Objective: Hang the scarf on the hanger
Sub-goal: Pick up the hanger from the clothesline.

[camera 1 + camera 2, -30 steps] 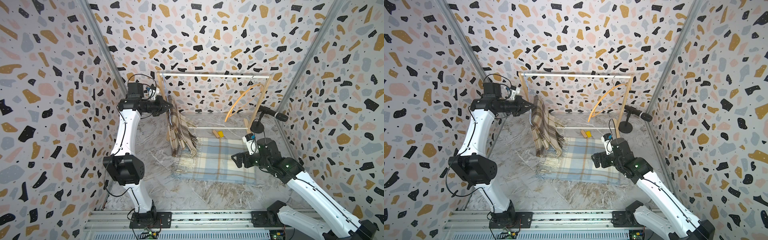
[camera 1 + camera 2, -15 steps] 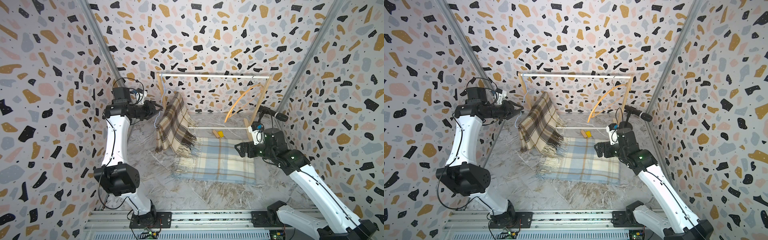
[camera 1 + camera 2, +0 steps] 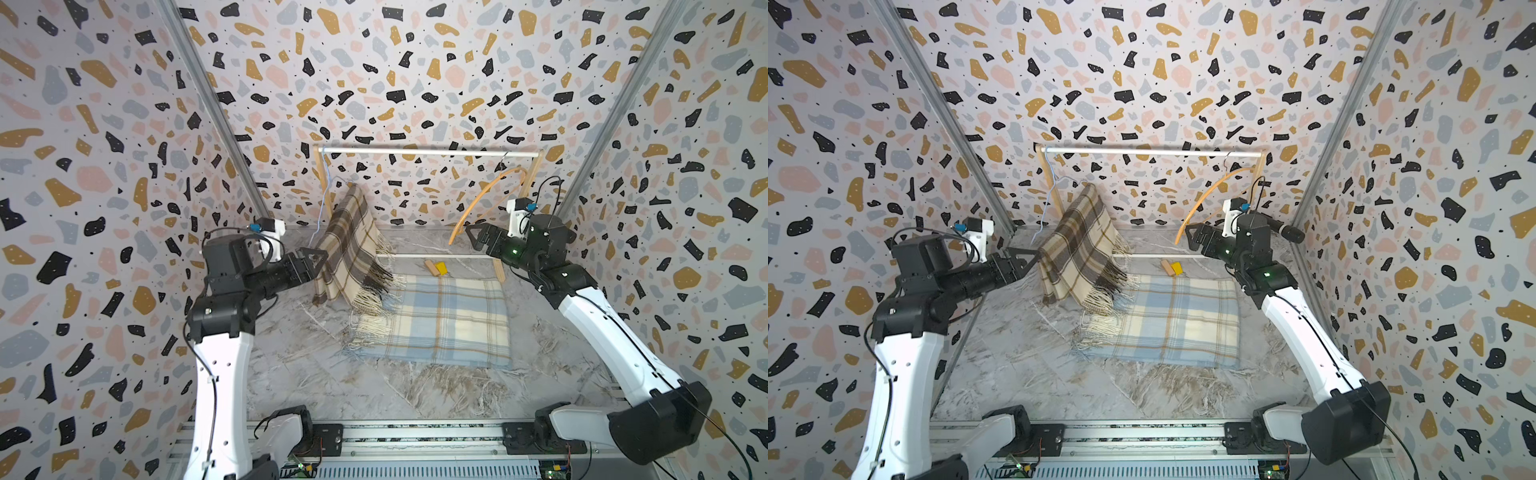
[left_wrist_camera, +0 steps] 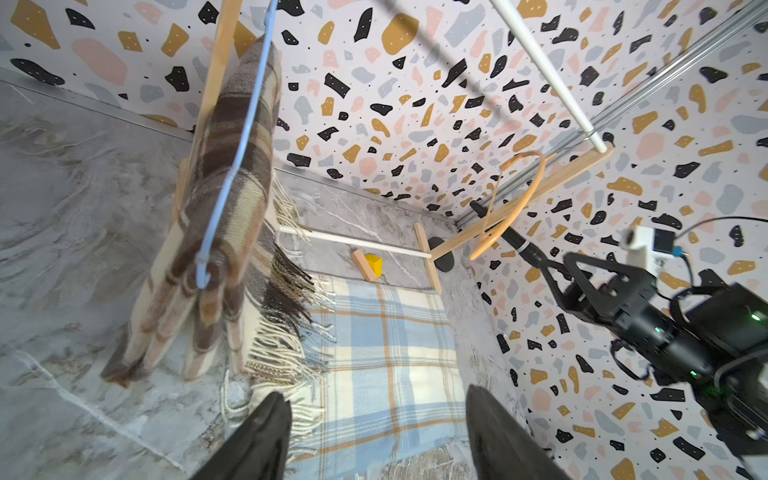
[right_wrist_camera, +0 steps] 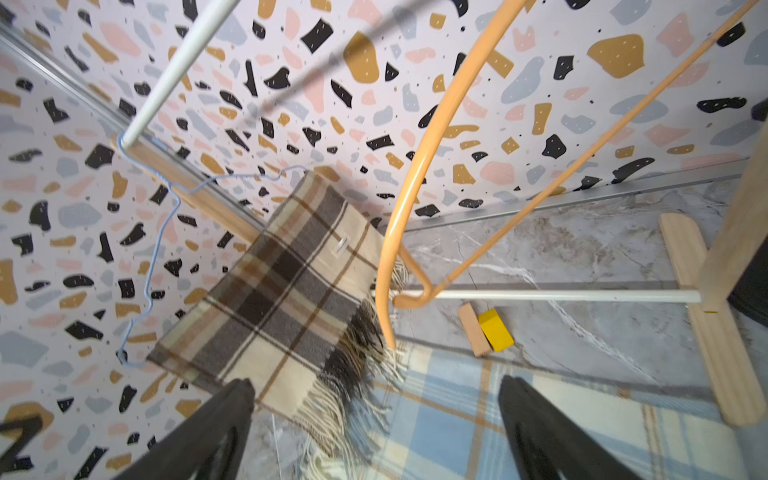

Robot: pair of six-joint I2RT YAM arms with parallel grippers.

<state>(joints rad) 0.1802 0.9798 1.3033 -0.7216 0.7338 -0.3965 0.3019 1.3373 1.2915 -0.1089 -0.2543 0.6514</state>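
Inspection of the hanging station.

1. The brown plaid scarf (image 3: 353,249) is draped over the blue wire hanger (image 4: 244,124). The hanger is hooked at the left end of the white rail (image 3: 432,153) of the wooden rack. Hanger and scarf are seen tilted rather than plumb in both top views. The scarf's fringed lower end is seen over the far edge of the blue plaid cloth (image 3: 444,320), which is spread flat on the bench (image 3: 316,374). Whether the fringe touches that cloth cannot be told.

2. The left pincer (image 3: 318,259) is raised off the bench and is found just beside the scarf's left edge. Its jaws are parted and nothing is held. In the left wrist view the scarf is seen ahead of the fingers (image 4: 270,432), not between them. In the top views tip and fabric overlap, so contact cannot be ruled on from there.

3. The right pincer (image 3: 471,237) is held aloft near the lower end of the orange hanger (image 3: 482,195), which is hooked at the right end of the same rail. Its jaws are spread wide and nothing is gripped.

4. A wooden block (image 3: 431,267) and a yellow block (image 3: 441,268) are noted on the bench, touching, just below the rack's lower bar.
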